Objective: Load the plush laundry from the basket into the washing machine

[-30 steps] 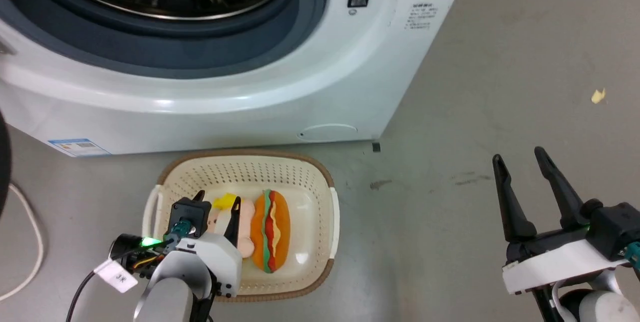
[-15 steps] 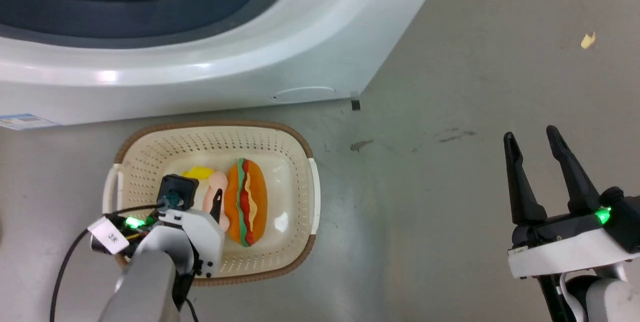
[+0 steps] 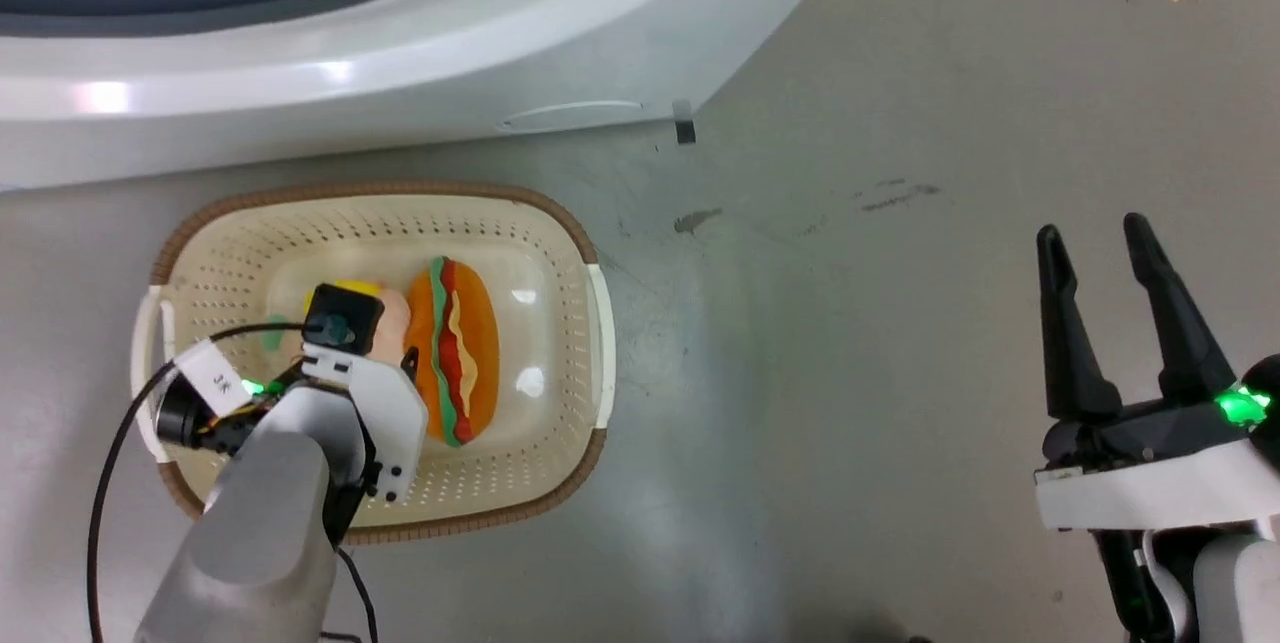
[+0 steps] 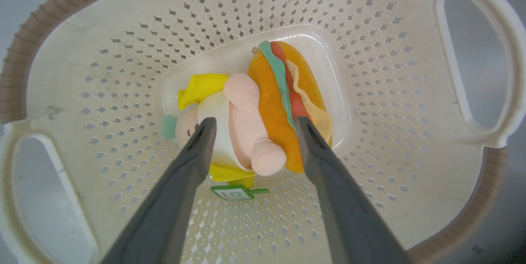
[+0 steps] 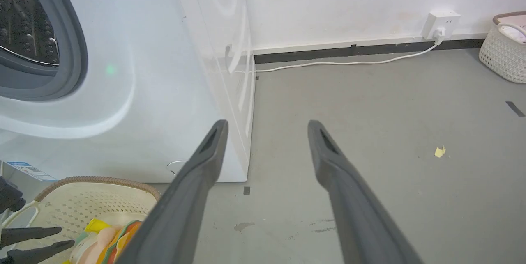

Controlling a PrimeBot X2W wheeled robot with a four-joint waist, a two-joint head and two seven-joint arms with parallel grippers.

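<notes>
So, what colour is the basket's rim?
Brown; the basket rim shows best in the left wrist view.

laundry rm: washing machine [image 5: 123, 71], laundry basket [image 5: 503, 46], concrete floor [image 5: 370, 132].

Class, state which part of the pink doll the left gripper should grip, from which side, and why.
Its torso, from directly above. The pink doll lies flat on the basket floor, pressed against the hot dog plush, so a finger probably must wedge between them; the open left gripper straddles both toys.
</notes>
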